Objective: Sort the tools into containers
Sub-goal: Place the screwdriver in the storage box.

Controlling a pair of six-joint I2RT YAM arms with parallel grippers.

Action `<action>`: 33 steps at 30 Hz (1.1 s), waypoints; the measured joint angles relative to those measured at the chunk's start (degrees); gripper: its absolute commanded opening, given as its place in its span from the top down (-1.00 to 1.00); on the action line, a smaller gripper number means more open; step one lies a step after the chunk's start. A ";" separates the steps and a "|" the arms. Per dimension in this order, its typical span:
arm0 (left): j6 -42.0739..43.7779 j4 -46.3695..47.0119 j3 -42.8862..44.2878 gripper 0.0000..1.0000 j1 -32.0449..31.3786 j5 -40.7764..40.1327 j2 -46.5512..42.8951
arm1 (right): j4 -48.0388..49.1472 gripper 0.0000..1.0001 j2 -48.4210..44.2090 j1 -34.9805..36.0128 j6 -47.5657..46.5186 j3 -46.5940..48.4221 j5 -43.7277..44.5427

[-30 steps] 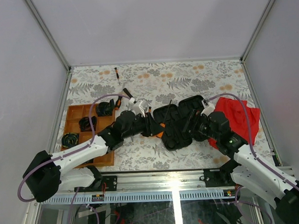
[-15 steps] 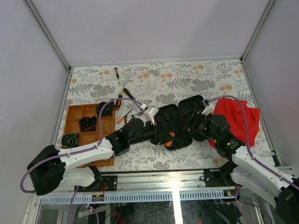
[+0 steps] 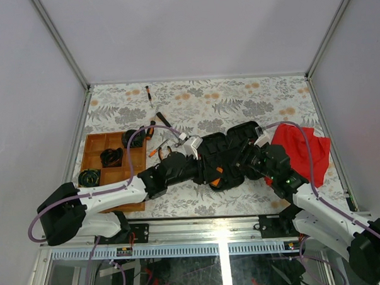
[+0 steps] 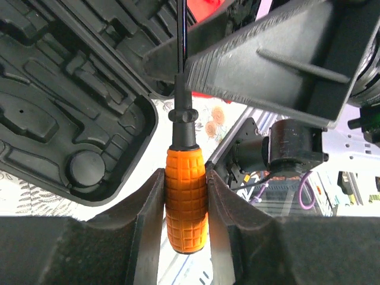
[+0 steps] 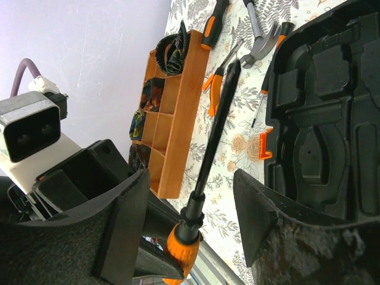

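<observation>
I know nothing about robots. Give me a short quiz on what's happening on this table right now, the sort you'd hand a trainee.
1. True or false: the left fingers are clamped on the orange handle of a screwdriver.
2. Pick one: what runs through the gap between the right fingers? A) the screwdriver's black shaft B) a spoon C) a pencil
3. Fill in the blank: the black tool case lies ____, with its moulded slots showing.

Key: 1 true. 2 A; the fingers stand either side of the shaft with space to spare. 3 open.
</observation>
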 measured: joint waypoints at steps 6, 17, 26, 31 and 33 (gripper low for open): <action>-0.37 -0.22 1.79 1.00 -0.20 -1.81 1.09 | 0.04 0.13 1.20 0.04 0.15 -0.02 -1.42; -0.35 -0.33 2.49 0.41 -0.31 -2.21 1.84 | 1.18 0.99 1.79 0.13 -0.48 -0.31 -2.54; -0.42 -0.44 2.49 -0.19 -0.31 -2.19 0.42 | -4.57 1.00 1.62 0.24 -5.66 1.14 -0.92; -0.59 -0.66 2.47 -0.25 -0.33 -2.23 -2.58 | -11.63 0.99 1.09 0.24 -11.23 3.93 1.84; -0.61 -1.33 2.34 -0.27 -0.33 -2.51 -4.11 | -14.16 1.00 0.98 0.24 -14.08 5.33 2.82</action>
